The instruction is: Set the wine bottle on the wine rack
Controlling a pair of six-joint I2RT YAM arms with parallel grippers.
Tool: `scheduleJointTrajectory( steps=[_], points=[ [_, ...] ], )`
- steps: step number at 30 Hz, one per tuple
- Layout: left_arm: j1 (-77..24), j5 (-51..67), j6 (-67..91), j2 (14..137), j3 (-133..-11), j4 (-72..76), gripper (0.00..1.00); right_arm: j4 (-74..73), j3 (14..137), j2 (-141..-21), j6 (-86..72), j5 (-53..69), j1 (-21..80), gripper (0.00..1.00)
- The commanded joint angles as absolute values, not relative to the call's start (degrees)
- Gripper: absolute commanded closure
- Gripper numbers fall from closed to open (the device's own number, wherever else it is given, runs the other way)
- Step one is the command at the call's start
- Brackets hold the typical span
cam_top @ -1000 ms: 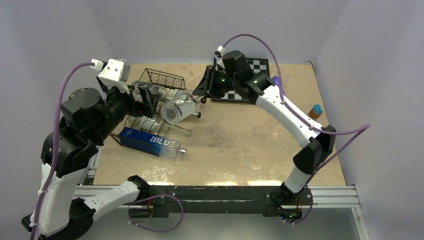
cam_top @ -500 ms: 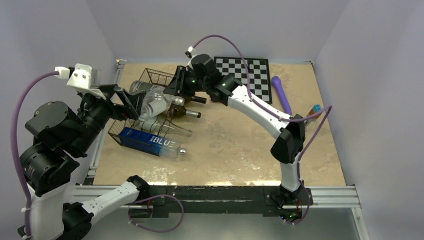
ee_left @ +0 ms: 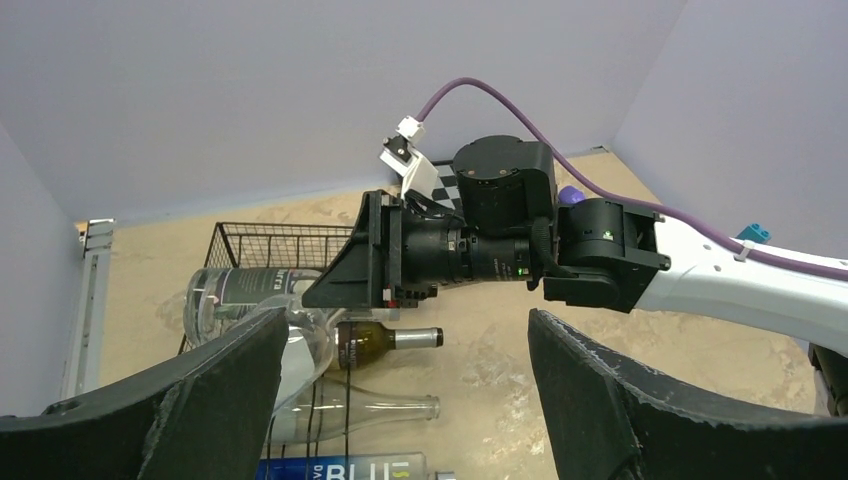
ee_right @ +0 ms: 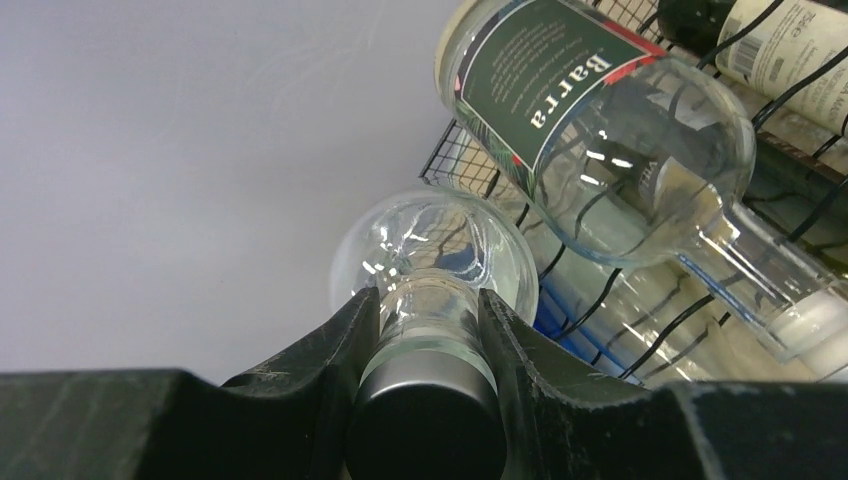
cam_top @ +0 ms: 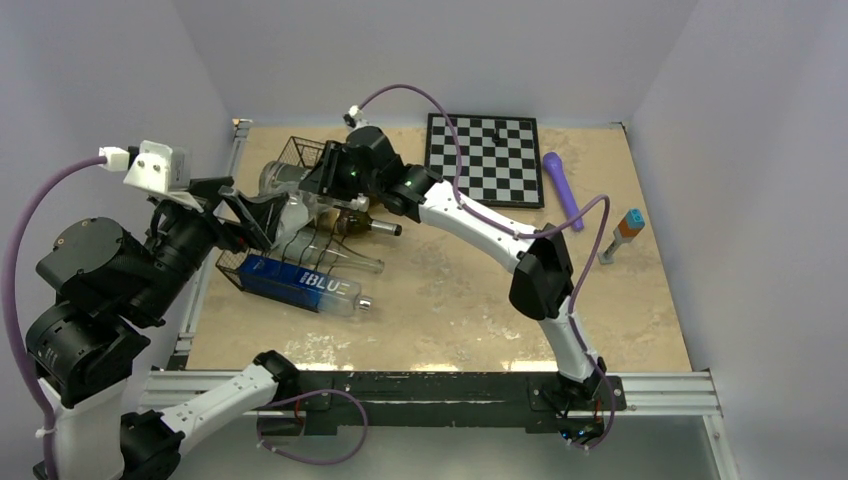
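R claw [ee_right: 425,312] pinches clear wine bottle [ee_right: 435,250] by neck at wine rack [cam_top: 322,153]; glass slick, fragile, prob. empty; L claw [ee_left: 405,335] gapes, holding nothing.

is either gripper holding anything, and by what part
The right gripper grips the clear bottle by its neck, right beside the black cap; the left gripper is open, empty.

From overhead, the right fingers [cam_top: 316,181] hide the neck of the wine bottle [cam_top: 297,214].
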State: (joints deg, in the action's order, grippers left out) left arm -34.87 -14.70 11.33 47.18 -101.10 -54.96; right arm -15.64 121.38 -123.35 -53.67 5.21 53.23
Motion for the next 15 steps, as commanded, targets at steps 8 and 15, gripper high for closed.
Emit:
scheduleJointTrajectory(
  steps=[8,15],
  points=[
    [-34.62,-13.64,11.73,46.68,-99.77,-53.77,0.07,6.96,128.64,-120.05,-62.3,4.22,53.92,1.0],
    [-34.59,-13.71,11.6,46.75,-99.69,-53.78,0.07,9.41,127.83,-121.69,-64.18,4.46,54.16,1.0]
  ],
)
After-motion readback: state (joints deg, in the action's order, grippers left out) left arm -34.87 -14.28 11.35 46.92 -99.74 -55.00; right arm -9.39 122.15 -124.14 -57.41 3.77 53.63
